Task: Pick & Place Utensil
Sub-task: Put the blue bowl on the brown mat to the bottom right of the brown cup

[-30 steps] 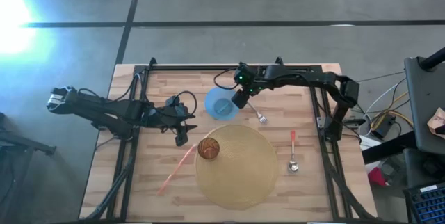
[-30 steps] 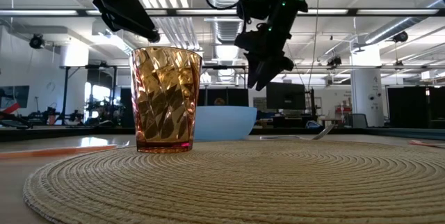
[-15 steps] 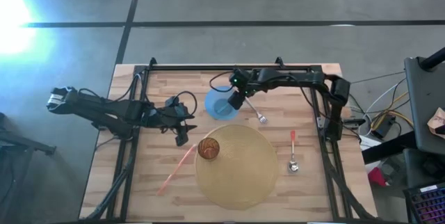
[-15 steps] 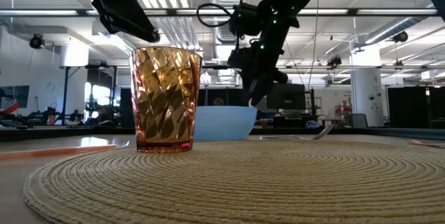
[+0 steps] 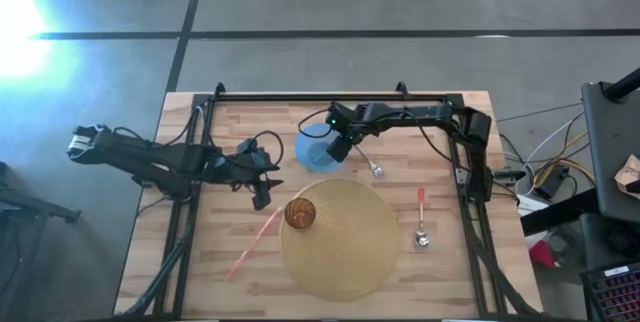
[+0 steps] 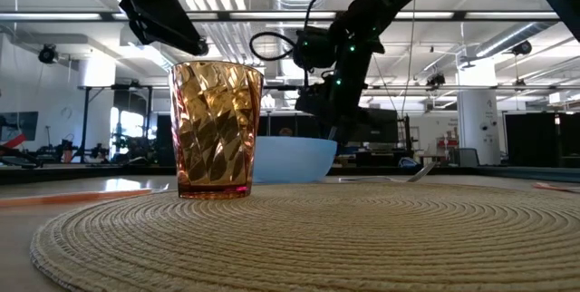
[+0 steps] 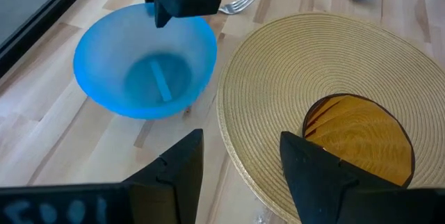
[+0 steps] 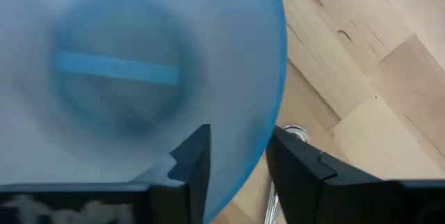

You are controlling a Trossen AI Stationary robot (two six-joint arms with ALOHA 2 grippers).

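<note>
Right gripper sits over the blue bowl's rim, fingers spread with one each side, probably lining up a grab. Left gripper waits open near the amber cup.

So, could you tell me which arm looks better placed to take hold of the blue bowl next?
Probably the right: the right gripper hangs open at the blue bowl, its fingers straddling the rim. The left gripper waits open off the woven placemat, beside the amber glass.
</note>
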